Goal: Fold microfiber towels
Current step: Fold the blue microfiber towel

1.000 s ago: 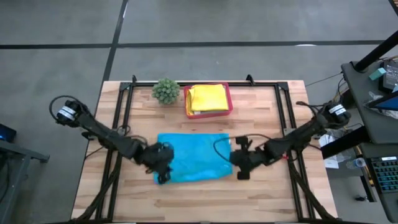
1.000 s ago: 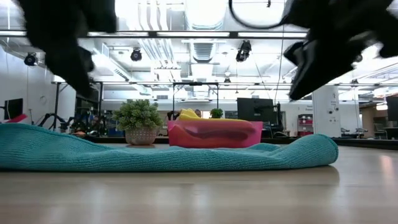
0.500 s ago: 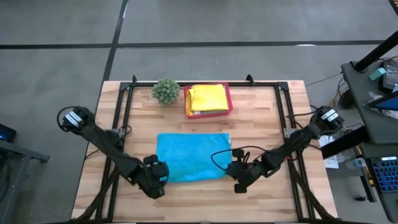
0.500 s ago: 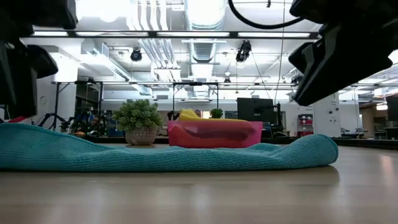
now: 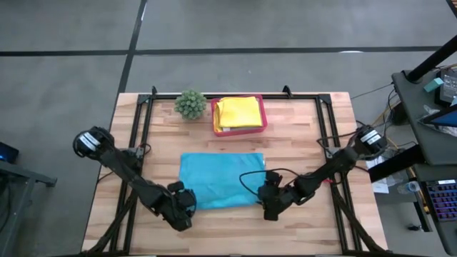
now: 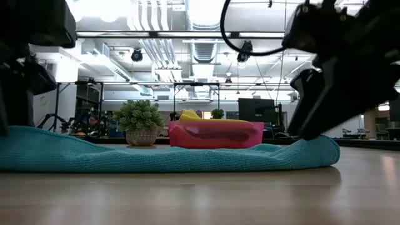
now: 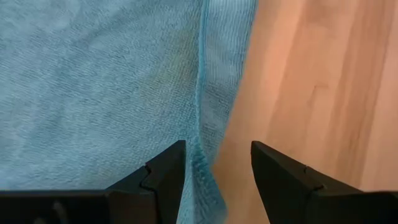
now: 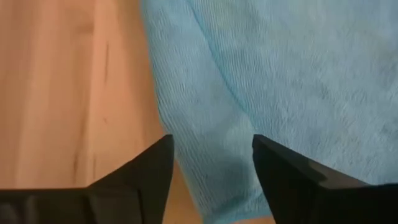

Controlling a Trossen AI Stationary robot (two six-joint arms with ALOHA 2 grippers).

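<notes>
The teal blue towel (image 5: pixel 221 180) lies flat in the middle of the wooden table (image 5: pixel 300 135), spread out as a wide shape. In the low view it (image 6: pixel 169 157) looks like a long, soft, low hump on the wood.

At about 7 o'clock from the towel's middle, the left gripper (image 5: pixel 183 208) sits low at the towel's near left corner. In the left wrist view its two dark fingers (image 7: pixel 163 177) are spread apart, with the towel's edge (image 7: pixel 205 168) lying between them. They are not pinching it.

At about 4 o'clock from the towel's middle, the right gripper (image 5: pixel 268 202) sits low at the near right corner. In the right wrist view its fingers (image 8: pixel 152 169) are spread apart too, and the towel's edge (image 8: pixel 208 180) lies between them, loose.

At 12 o'clock from the teal towel, near the far edge of the table, is a pink tray (image 5: pixel 263 123). Yellow towels (image 5: pixel 238 112) lie folded inside it. Just beside the tray, at about 11 o'clock from the teal towel, stands a small round green plant (image 5: pixel 190 104).
</notes>
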